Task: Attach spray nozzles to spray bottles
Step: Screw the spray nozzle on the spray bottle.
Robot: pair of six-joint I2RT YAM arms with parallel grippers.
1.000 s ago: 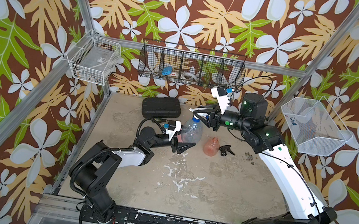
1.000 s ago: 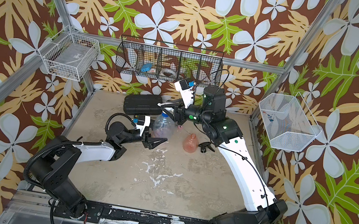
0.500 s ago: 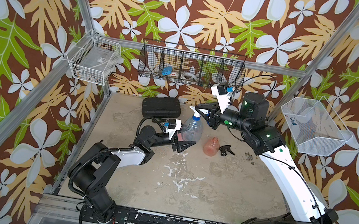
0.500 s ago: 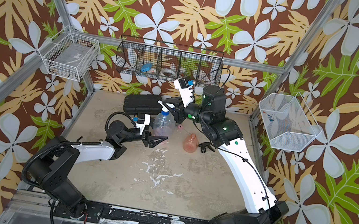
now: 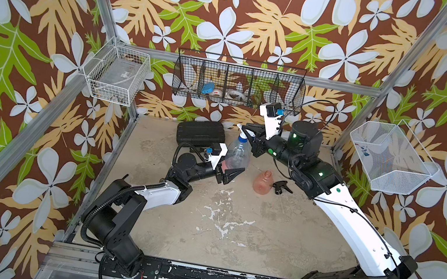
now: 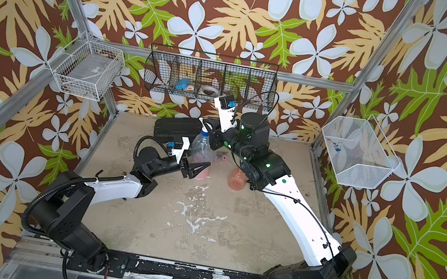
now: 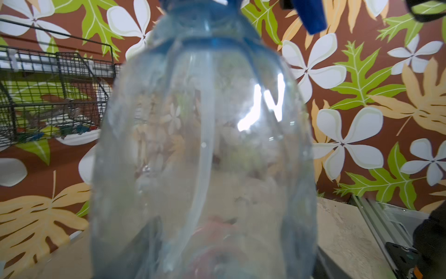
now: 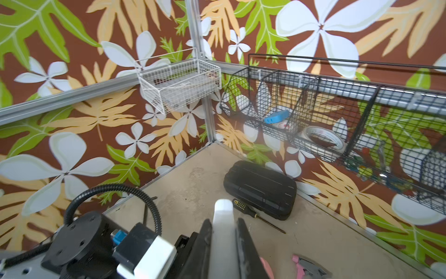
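Right fingers [image 8: 245,244] clench the nozzle [image 8: 223,217], the bottle [image 5: 240,152] just below them; twist it level so threads catch. Left fingers [image 5: 229,175] sit at the bottle's base; I cannot tell their grip

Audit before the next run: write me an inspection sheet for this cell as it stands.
Surface: table worn, white scuffs at centre.
Job's things: white nozzle on clear bottle; orange bottle upright, no nozzle, black nozzle lying beside it; pink bottle and grey nozzle near the clear bottle.
Clutter: black case, screwdriver beside it.
Grippers: right gripper shut on white nozzle; left gripper at clear bottle's base, grip unclear.
Cables: hose loops along left arm; thin cable arcs over right wrist.
Surroundings: floral walls; black basket holding tape; white baskets on side walls.
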